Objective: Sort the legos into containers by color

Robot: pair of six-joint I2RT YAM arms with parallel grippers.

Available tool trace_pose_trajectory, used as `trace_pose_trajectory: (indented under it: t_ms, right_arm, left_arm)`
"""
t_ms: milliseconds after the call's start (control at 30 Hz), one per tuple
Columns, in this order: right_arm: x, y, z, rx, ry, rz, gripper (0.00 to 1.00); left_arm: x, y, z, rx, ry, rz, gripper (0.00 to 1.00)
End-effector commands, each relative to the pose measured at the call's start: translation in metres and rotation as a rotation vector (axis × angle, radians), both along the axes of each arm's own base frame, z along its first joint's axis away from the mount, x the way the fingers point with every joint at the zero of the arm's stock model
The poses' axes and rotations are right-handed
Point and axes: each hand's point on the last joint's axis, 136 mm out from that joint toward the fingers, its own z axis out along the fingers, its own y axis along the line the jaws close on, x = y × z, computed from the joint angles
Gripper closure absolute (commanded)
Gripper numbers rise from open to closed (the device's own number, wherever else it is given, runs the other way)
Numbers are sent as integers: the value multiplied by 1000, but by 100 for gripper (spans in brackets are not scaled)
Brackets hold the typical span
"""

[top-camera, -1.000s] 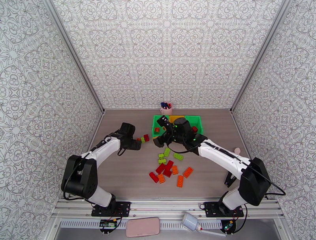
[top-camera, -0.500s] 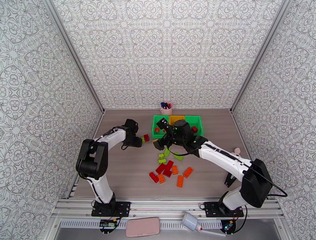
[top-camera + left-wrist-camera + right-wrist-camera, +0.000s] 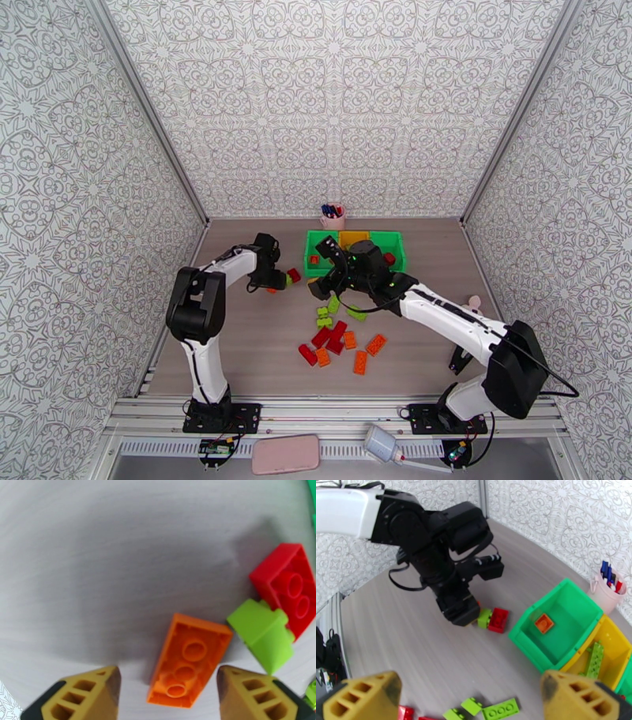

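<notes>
Left wrist: orange lego (image 3: 189,660), underside up

Legos (image 3: 189,661) glossy, smooth plastic; containers (image 3: 537,651) shiny plastic too; table (image 3: 98,559) matt, fine wood-grain look.

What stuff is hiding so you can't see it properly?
- Top view: the right arm covers most of the yellow bin, hiding its contents.
- Top view: the left gripper hides nearly all of the orange brick beneath it.
- Top view: pens in the pink cup are too small to count.
</notes>
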Motion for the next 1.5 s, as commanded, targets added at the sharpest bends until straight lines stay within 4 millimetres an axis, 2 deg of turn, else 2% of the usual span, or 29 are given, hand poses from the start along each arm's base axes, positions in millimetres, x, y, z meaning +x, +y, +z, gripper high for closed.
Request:
trace_pose_trajectory:
  t_ms: [0, 300, 467, 567, 700, 900, 1000, 1067, 1200, 1333, 1467]
  right_arm:
    - [-3, -4, -2, -22, -8, -5, 3]
    - [-3, -5, -1, -28, -17, -5, 3]
    - [-3, -7, 3, -24, -22, -9, 3]
    - [-4, -7, 7, -12, -30, -9, 4]
    - [-5, -8, 12, 13, -54, -12, 3]
    - [-1, -15, 24, 69, -94, -70, 4]
    - [-1, -21, 25, 74, -103, -97, 4]
    - [-2, -23, 27, 73, -107, -100, 4]
    - [-4, -27, 25, 64, -105, -106, 4]
    - [-5, -29, 21, 53, -100, -112, 4]
    - [-4, -27, 19, 51, -95, -103, 4]
  left_arm:
    - [2, -8, -4, -13, 24, -26, 35]
    - [1, -10, -7, -27, 28, -26, 56]
    - [-5, -8, 1, -45, -7, -3, 59]
    - [-9, -7, 14, -64, -56, 16, 59]
    - [-8, -10, 42, -110, -170, 43, 58]
    - [2, -34, 87, -220, -335, 50, 59]
    - [7, -44, 100, -235, -377, 48, 58]
    - [9, -42, 97, -183, -372, 48, 54]
    - [9, -25, 78, -62, -306, 59, 52]
    - [4, -13, 62, -17, -263, 82, 52]
    - [0, -10, 45, -9, -218, 89, 49]
